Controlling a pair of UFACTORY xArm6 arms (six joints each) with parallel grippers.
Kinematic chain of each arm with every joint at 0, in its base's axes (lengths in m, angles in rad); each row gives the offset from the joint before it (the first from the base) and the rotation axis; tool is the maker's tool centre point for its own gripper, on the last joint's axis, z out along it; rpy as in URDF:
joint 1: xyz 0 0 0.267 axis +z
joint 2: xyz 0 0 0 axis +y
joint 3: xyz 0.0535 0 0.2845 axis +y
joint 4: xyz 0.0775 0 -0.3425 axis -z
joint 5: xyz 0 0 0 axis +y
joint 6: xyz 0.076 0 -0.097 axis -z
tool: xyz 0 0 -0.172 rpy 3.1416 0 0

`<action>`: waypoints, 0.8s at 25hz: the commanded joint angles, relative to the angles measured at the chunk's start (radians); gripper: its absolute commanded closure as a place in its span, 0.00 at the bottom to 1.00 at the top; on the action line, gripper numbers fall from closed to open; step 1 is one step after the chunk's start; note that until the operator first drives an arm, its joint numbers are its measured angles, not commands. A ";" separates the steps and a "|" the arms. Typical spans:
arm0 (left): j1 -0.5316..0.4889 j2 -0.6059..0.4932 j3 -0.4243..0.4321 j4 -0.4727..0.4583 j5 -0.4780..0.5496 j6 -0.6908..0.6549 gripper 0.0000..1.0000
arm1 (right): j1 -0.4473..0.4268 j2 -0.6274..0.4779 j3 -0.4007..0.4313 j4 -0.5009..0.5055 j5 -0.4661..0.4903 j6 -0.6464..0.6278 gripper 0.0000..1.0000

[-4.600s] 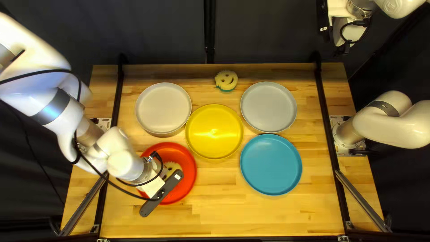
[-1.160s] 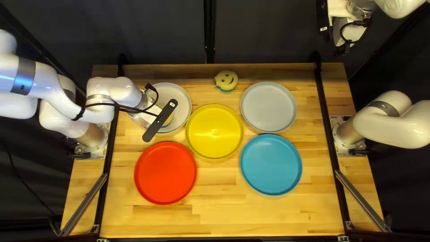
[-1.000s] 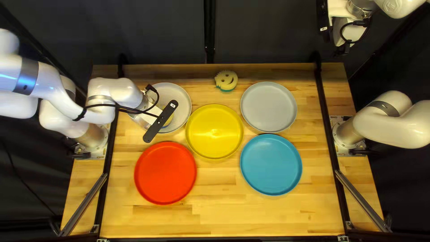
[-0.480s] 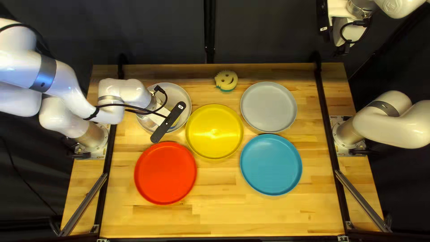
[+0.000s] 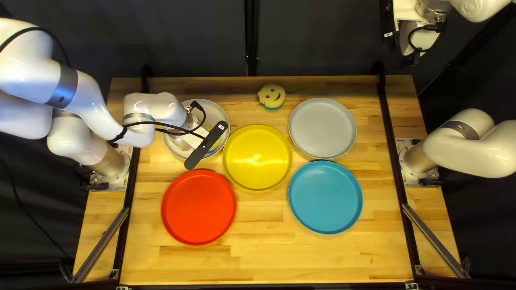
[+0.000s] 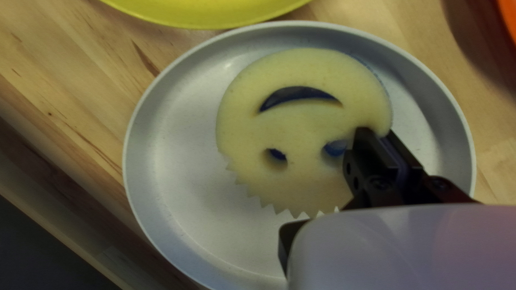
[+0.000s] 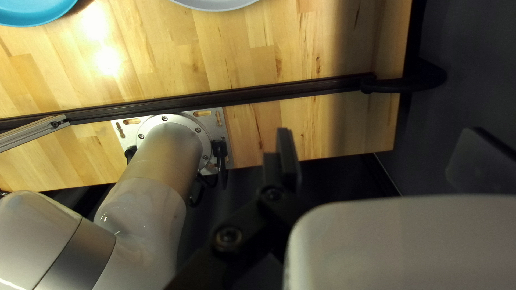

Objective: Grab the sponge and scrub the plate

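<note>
One wooden table (image 5: 301, 258) carries a red plate (image 5: 199, 207), a blue plate (image 5: 325, 197), a yellow plate (image 5: 257, 157), a grey plate (image 5: 322, 128) and an off-white plate (image 5: 215, 114). The right gripper (image 5: 412, 58) hangs beyond the table's far edge, fingers wide apart. Over the off-white plate, the left gripper (image 5: 198, 135) pinches the edge of a smiling yellow sponge (image 6: 301, 123), which lies within that plate's rim. A spare sponge (image 5: 270, 95) rests near the table's far edge.
</note>
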 commanded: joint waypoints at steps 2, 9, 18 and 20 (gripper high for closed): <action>0.023 -0.140 0.089 -0.026 0.061 0.017 1.00 | 0.000 0.000 0.000 0.000 0.000 0.000 0.00; 0.042 -0.190 0.138 -0.049 0.078 0.028 1.00 | 0.000 0.000 0.000 0.000 0.000 0.000 0.00; 0.064 -0.031 0.023 -0.053 0.019 0.065 1.00 | 0.000 0.000 0.000 0.000 0.000 0.000 0.00; 0.070 0.012 -0.007 -0.055 0.002 0.080 1.00 | 0.000 0.000 0.000 0.000 0.000 0.000 0.00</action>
